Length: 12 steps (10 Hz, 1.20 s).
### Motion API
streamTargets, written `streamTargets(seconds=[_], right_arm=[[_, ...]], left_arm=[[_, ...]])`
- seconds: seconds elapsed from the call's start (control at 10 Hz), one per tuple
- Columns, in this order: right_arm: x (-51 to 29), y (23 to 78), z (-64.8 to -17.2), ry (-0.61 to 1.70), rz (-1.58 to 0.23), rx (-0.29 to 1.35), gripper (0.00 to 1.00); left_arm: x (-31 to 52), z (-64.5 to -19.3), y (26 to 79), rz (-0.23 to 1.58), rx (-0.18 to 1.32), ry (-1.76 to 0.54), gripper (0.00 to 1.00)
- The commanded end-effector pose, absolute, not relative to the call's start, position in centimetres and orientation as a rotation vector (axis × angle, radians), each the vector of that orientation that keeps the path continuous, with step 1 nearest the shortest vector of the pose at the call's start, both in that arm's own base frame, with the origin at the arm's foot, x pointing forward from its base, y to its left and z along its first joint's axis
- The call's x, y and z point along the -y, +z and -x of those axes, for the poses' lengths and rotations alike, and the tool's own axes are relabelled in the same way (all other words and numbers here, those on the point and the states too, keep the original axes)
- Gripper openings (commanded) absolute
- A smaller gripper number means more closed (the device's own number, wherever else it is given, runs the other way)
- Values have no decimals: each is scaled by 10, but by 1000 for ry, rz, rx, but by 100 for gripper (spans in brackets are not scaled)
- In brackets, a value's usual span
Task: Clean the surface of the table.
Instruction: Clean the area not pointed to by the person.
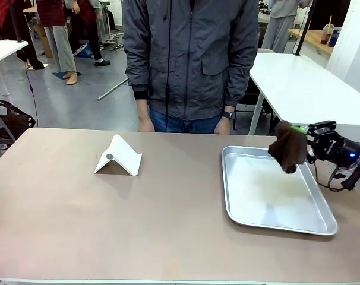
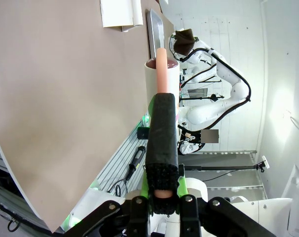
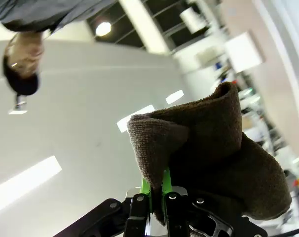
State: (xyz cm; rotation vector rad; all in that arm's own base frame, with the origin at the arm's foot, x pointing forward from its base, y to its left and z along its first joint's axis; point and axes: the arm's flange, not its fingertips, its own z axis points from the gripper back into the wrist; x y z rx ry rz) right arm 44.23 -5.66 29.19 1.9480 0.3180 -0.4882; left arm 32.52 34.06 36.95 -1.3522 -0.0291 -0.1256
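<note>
The brownish-taupe table (image 1: 79,219) spreads wide across the front view. My right gripper (image 1: 300,135) is shut on a dark brown cloth (image 1: 290,148), which hangs just above the far right corner of the metal tray (image 1: 239,211). In the right wrist view the cloth (image 3: 213,143) bunches over the shut gripper (image 3: 158,197). My left gripper (image 2: 163,195) is shut on a long tool with a black bristly sleeve (image 2: 162,133) on a salmon-pink rod. Behind the rod's far end is a white cylinder (image 2: 152,81). This gripper is off the table's (image 2: 56,98) edge.
A white folded stand (image 1: 117,157) sits on the table's left middle and also appears as the stand (image 2: 120,12) in the left wrist view. A person in a grey jacket (image 1: 192,53) stands at the far edge, hands hanging down. A white-topped table (image 1: 299,83) is behind on the right.
</note>
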Motion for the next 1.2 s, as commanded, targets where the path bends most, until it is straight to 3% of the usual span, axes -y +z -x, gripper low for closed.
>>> streamTargets(seconds=[0.0,0.1,0.5,1.1], right_arm=[[66,296,-453,-480,-2143,-533,9],[69,302,-449,-515,-2154,-640,9],[84,333,-414,-520,-1945,-424,9],[99,382,-355,-402,-1645,-284,9]], left_arm=[[-343,-325,378,1365,35,-110,22],[-343,-325,378,1365,35,-110,22],[-343,-325,378,1365,35,-110,22],[-343,-325,378,1365,35,-110,22]])
